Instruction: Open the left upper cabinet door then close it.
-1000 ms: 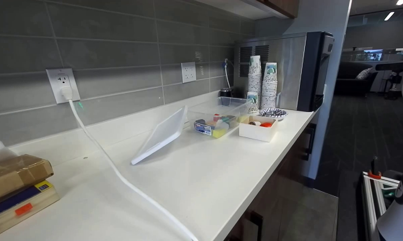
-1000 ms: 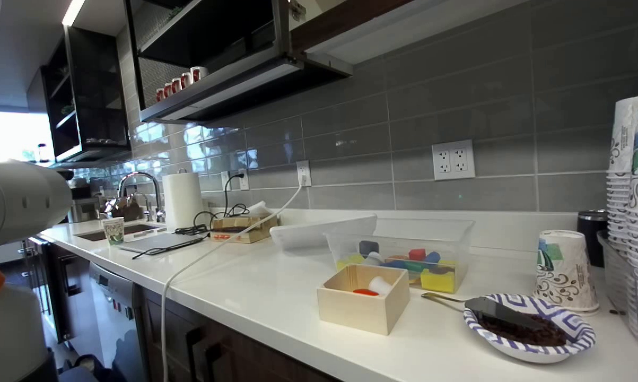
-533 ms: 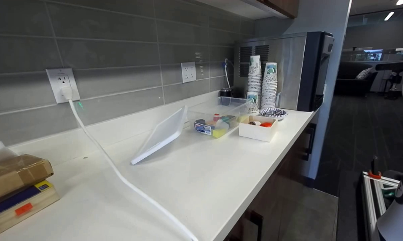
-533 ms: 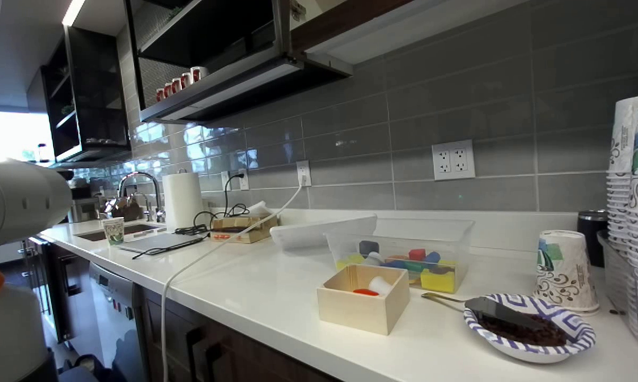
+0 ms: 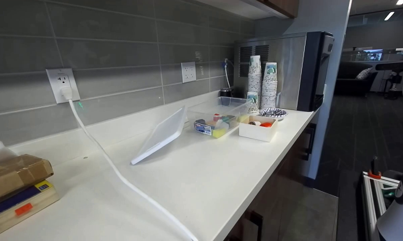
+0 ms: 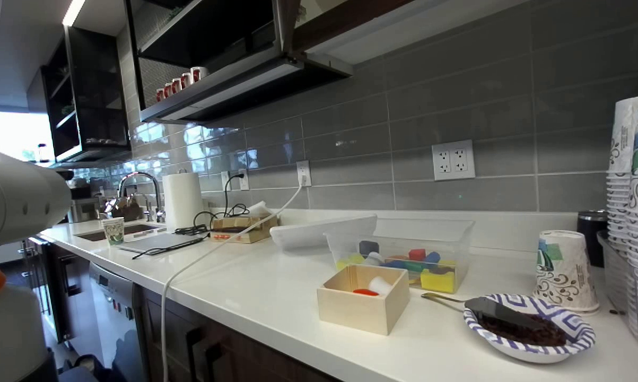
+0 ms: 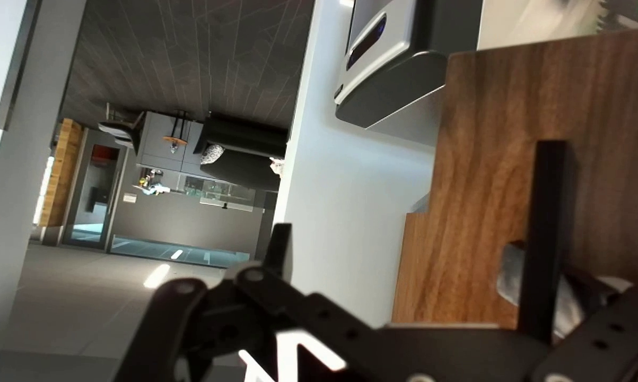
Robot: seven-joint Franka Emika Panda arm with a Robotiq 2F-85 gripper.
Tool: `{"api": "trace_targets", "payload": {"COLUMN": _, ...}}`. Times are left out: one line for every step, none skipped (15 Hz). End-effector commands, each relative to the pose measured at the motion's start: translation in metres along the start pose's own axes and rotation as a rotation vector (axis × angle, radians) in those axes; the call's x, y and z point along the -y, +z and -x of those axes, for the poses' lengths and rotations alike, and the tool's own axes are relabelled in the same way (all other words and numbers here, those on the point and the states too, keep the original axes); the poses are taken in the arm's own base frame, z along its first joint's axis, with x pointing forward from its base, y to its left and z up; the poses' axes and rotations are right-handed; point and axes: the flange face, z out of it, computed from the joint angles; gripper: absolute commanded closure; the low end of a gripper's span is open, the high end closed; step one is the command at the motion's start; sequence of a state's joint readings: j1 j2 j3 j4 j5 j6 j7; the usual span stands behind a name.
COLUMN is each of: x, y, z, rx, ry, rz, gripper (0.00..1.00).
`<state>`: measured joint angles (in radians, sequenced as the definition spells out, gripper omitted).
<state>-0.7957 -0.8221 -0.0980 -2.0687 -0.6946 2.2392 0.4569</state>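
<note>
The cabinet door seems to be swinging: near twelve o'clock in an exterior view, the hinge that showed plainly half a second ago is now partly covered, the upright strip in front of it looks broader and browner, and the arm at nine o'clock has shifted a little. I take this as the door coming round toward closed, which would put the work in its second half, though the turn is small and its direction is my judgement; some pale interior shows past the strip, so the door is probably not yet flush. It hangs above the counter, next to the dark open shelf. In the wrist view, which stands upside down, the door fills the side from two to four o'clock: warm brown wood with a running grain, a straight bottom edge toward two, and a black bar handle between three and four. The gripper has its jaws apart, clamped on nothing that shows, one finger near seven o'clock; a greyish piece shows on both sides of the handle, perhaps the other fingertip tucked behind, but I cannot tell whether it touches
</note>
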Motion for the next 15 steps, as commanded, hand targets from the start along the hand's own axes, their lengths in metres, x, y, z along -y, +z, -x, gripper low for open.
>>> {"api": "trace_targets", "payload": {"x": 0.015, "y": 0.025, "z": -0.025, "rx": -0.025, "ry": -0.013, "rz": -0.025, "gripper": 0.00}}
{"api": "trace_targets", "payload": {"x": 0.019, "y": 0.031, "z": -0.029, "rx": -0.029, "ry": -0.016, "rz": -0.032, "gripper": 0.00}}
{"api": "trace_targets", "payload": {"x": 0.023, "y": 0.039, "z": -0.034, "rx": -0.033, "ry": -0.018, "rz": -0.038, "gripper": 0.00}}
{"api": "trace_targets", "payload": {"x": 0.026, "y": 0.047, "z": -0.039, "rx": -0.037, "ry": -0.020, "rz": -0.047, "gripper": 0.00}}
{"api": "trace_targets", "payload": {"x": 0.030, "y": 0.053, "z": -0.043, "rx": -0.038, "ry": -0.022, "rz": -0.056, "gripper": 0.00}}
{"api": "trace_targets", "payload": {"x": 0.034, "y": 0.060, "z": -0.048, "rx": -0.041, "ry": -0.022, "rz": -0.067, "gripper": 0.00}}
{"api": "trace_targets", "payload": {"x": 0.038, "y": 0.066, "z": -0.053, "rx": -0.043, "ry": -0.022, "rz": -0.077, "gripper": 0.00}}
{"api": "trace_targets", "payload": {"x": 0.043, "y": 0.070, "z": -0.058, "rx": -0.047, "ry": -0.021, "rz": -0.090, "gripper": 0.00}}
{"api": "trace_targets", "payload": {"x": 0.051, "y": 0.072, "z": -0.065, "rx": -0.052, "ry": -0.016, "rz": -0.104, "gripper": 0.00}}
{"api": "trace_targets", "payload": {"x": 0.058, "y": 0.075, "z": -0.071, "rx": -0.054, "ry": -0.013, "rz": -0.116, "gripper": 0.00}}
{"api": "trace_targets", "payload": {"x": 0.065, "y": 0.076, "z": -0.079, "rx": -0.059, "ry": -0.006, "rz": -0.128, "gripper": 0.00}}
{"api": "trace_targets", "payload": {"x": 0.071, "y": 0.077, "z": -0.086, "rx": -0.060, "ry": -0.001, "rz": -0.137, "gripper": 0.00}}
{"api": "trace_targets", "payload": {"x": 0.079, "y": 0.077, "z": -0.093, "rx": -0.064, "ry": 0.004, "rz": -0.145, "gripper": 0.00}}
{"api": "trace_targets", "payload": {"x": 0.085, "y": 0.077, "z": -0.100, "rx": -0.068, "ry": 0.008, "rz": -0.152, "gripper": 0.00}}
{"api": "trace_targets", "payload": {"x": 0.091, "y": 0.078, "z": -0.106, "rx": -0.070, "ry": 0.012, "rz": -0.158, "gripper": 0.00}}
